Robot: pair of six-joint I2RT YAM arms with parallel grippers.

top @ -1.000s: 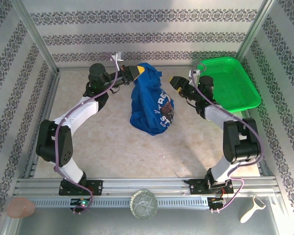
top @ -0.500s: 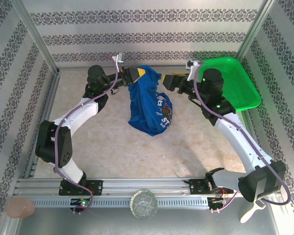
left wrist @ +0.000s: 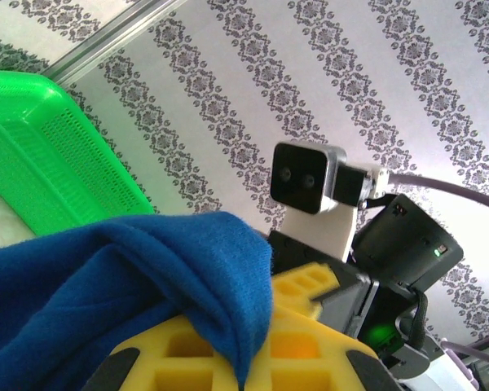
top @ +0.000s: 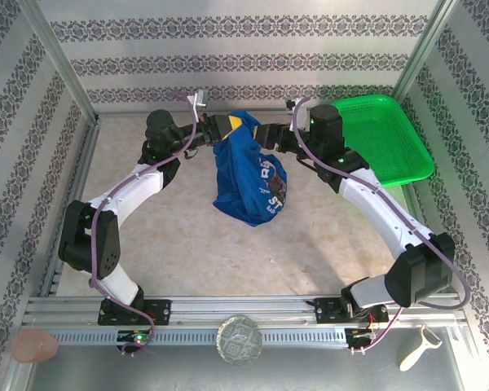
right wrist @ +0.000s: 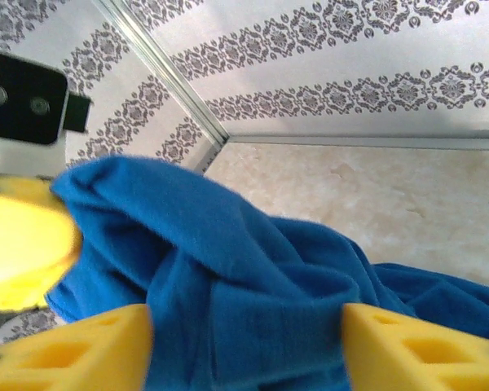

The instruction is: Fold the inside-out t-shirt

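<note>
The inside-out t-shirt [top: 248, 179], royal blue with a print showing, hangs bunched from its top over the back of the table. My left gripper [top: 228, 126] is shut on the shirt's upper edge; in the left wrist view the cloth [left wrist: 147, 277] drapes over the closed yellow fingers [left wrist: 310, 350]. My right gripper [top: 266, 135] comes in from the right, just beside the left one. In the right wrist view its yellow fingers [right wrist: 73, 350] stand apart with a thick fold of the shirt [right wrist: 253, 285] between them, so my right gripper [right wrist: 246, 330] is open around the cloth.
A green mesh basket [top: 383, 138] sits at the back right, behind the right arm. Patterned walls close in the back and sides. Beyond the front rail lie a peeler [top: 416, 348], a round disc [top: 239, 340] and a pink object [top: 34, 346].
The right arm has swung left from near the basket, bringing its gripper up to the shirt's top beside the left gripper. The left arm and the hanging shirt barely moved.
</note>
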